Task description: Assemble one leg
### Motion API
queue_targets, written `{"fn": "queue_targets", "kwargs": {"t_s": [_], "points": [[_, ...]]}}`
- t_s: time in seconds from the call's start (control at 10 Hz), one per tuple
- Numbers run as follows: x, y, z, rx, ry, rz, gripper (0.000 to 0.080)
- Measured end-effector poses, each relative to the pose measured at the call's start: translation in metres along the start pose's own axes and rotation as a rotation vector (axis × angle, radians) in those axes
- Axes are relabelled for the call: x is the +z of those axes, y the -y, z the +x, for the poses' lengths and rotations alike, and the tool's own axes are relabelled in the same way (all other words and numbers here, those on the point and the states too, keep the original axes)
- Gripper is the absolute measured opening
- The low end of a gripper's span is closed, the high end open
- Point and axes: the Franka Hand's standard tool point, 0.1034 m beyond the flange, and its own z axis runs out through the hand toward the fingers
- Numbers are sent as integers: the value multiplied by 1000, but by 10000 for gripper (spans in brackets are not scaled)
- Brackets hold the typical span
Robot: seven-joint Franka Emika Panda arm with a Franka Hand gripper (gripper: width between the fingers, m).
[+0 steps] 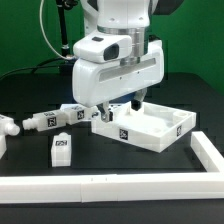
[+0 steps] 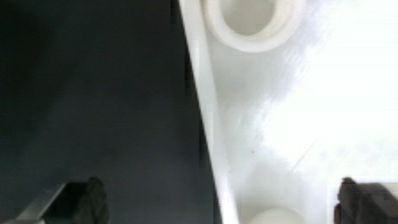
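Several white legs with marker tags stand or lie on the black table in the exterior view. One leg stands alone toward the front, and two lie end to end left of the gripper. My gripper is open and holds nothing. It hangs low over the left edge of the large white square panel. In the wrist view the panel fills one side, with a round corner hole. The two dark fingertips straddle the panel's edge, and the gripper has no leg between them.
A white raised rail runs along the front of the table and turns up the exterior view's right side. Another white part shows at the far left edge.
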Motion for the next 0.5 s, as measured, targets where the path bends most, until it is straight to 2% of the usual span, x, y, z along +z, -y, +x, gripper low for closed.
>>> {"fn": "queue_targets", "kwargs": {"t_s": [0.2,0.3,0.5], "points": [[3,-1,0,-18,-9,-7,649],[16,-1,0,-41,-26,-18,649],[40,1,5,-48,-34,-17,649]]}}
